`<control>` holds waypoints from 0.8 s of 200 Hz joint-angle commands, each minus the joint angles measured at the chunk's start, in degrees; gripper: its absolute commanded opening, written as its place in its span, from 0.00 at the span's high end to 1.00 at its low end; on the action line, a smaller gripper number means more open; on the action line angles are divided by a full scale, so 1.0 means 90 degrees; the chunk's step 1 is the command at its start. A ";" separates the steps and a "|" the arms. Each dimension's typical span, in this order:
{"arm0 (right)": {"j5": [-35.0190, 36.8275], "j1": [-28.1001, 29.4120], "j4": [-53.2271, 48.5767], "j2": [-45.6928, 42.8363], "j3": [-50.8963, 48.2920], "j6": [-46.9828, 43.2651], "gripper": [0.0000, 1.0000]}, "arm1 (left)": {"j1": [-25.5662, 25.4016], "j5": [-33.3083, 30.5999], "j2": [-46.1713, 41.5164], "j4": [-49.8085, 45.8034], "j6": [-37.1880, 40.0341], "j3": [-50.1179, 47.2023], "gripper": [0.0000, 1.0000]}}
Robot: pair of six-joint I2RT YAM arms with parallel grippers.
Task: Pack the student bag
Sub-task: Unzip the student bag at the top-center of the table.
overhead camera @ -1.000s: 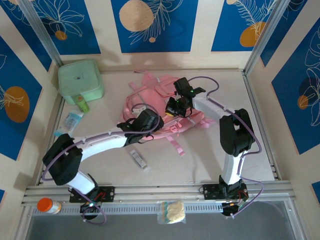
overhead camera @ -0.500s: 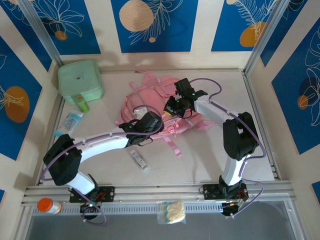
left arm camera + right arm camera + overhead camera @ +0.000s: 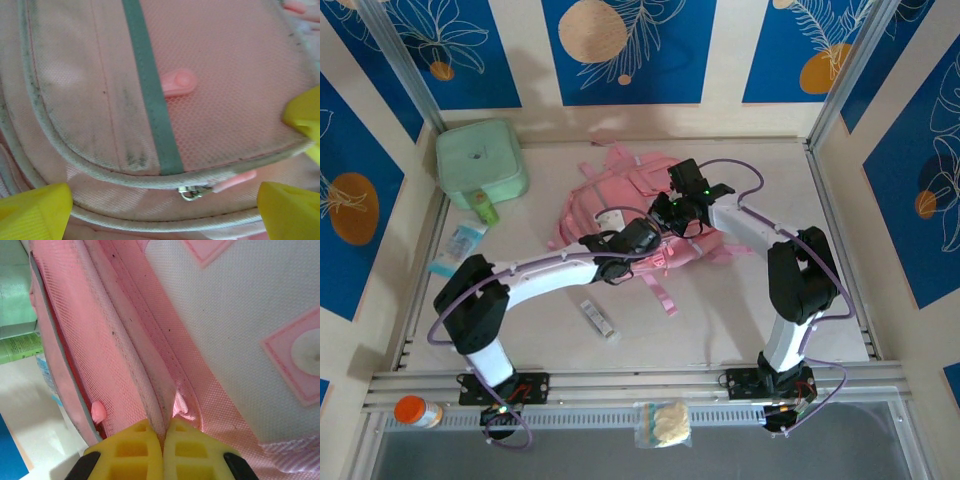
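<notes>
The student bag [image 3: 620, 195], a large pink backpack, lies flat in the middle of the table. My left gripper [image 3: 645, 238] hovers over its near edge, open. In the left wrist view, its yellow fingertips [image 3: 32, 212] stand wide apart on either side of a metal zip slider [image 3: 192, 191] with a pink pull tab [image 3: 235, 181]. My right gripper [image 3: 670, 212] is at the bag's right side. The right wrist view shows its yellow fingers [image 3: 135, 452] shut on a piped fabric edge of the student bag [image 3: 150, 390].
A mint-green soft case [image 3: 480, 160] sits at the back left, with a green tube [image 3: 486, 209] and a blue packet [image 3: 460, 245] in front of it. A small white tube [image 3: 598, 320] lies near the front. An orange-capped bottle [image 3: 417, 411] and a snack bag [image 3: 665, 424] rest on the front rail.
My left gripper has stayed over the bag's near edge and opened its jaws wide. The right gripper has kept its grip and hardly moved.
</notes>
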 commanded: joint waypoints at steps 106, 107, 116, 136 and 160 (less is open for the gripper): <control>-0.0423 0.0115 0.0495 -0.0432 -0.0070 0.0251 1.00 | 0.0338 -0.0836 0.0390 -0.0778 -0.0561 0.0422 0.03; -0.0421 0.0114 0.0495 -0.0437 -0.0067 0.0251 1.00 | 0.0334 -0.0836 0.0383 -0.0772 -0.0560 0.0404 0.04; -0.0421 0.0098 0.0504 -0.0438 -0.0033 0.0242 1.00 | 0.0339 -0.0881 0.0197 -0.0763 -0.0510 0.0229 0.07; -0.0462 0.0060 0.0465 -0.0407 0.0049 0.0217 1.00 | 0.0387 -0.1019 -0.0259 -0.0866 -0.0329 -0.0100 0.12; -0.0497 0.0035 0.0457 -0.0376 0.0128 0.0193 1.00 | 0.0455 -0.0910 -0.0804 -0.0989 -0.0067 -0.0512 0.21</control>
